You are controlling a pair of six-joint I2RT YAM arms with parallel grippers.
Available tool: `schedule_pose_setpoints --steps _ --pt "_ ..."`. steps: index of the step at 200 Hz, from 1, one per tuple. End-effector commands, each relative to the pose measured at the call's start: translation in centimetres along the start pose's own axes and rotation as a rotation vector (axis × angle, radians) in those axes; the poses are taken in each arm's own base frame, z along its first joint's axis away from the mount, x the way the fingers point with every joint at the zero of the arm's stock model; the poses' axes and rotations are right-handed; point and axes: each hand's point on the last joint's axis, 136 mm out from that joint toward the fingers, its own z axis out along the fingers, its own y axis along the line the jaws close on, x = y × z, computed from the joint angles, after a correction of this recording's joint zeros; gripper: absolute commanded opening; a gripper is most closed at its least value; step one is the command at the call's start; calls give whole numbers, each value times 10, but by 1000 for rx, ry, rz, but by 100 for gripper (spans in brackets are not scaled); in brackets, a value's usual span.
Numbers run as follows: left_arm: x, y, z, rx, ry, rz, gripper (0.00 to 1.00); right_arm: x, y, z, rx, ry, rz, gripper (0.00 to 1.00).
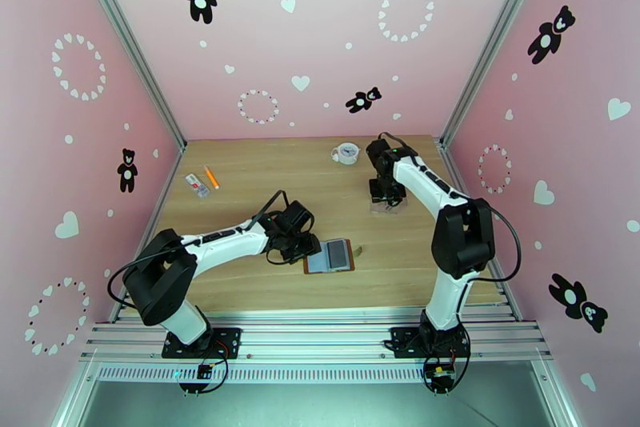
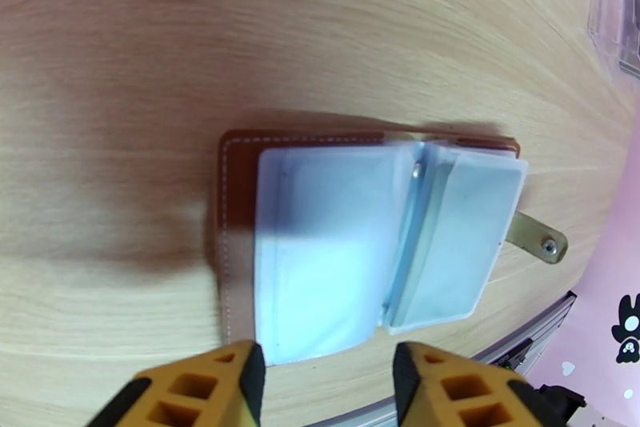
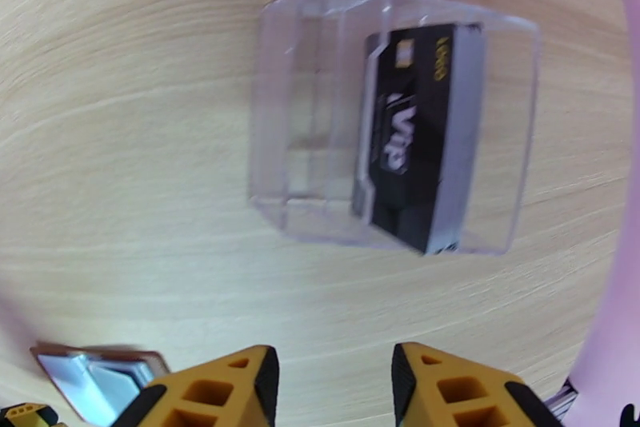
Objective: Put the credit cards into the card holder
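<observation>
I find the left gripper [image 2: 328, 373] released: its two yellow fingers [image 2: 200, 389] stand apart with bare table [image 2: 160, 61] between them and nothing in their grasp. The card holder [image 2: 352, 245] lies flat and opened directly ahead of those fingertips. Its near edge is just beyond them, its pale translucent sleeves face up, and its brown cover shows at the left border. Its snap strap [image 2: 538, 235] sticks out on the far right side.

The right gripper [image 3: 334, 377] is likewise released, its fingers parted and empty. Ahead of it, slightly to the right, sits a clear plastic case [image 3: 312, 101]. The credit cards [image 3: 412, 141] are inside the right half of the case, a black one on top and a grey edge showing alongside. I cannot tell their number.
</observation>
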Motion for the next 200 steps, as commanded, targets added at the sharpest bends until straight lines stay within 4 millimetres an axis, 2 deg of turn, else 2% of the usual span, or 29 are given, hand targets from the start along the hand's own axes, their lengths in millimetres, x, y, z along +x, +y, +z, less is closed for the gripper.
schedule_pose_setpoints --steps 1,28,88,200 --pt "2 -4 3 9 23 16 48 -6 -20 10 72 40 -3 43" --pt "5 -1 11 2 41 7 48 -17 -22 18 67 50 24 43" --pt "5 0 12 -3 46 10 48 -32 -28 33 98 79 30 44" --pt "4 0 16 -13 52 12 47 -32 -39 61 145 153 31 44"
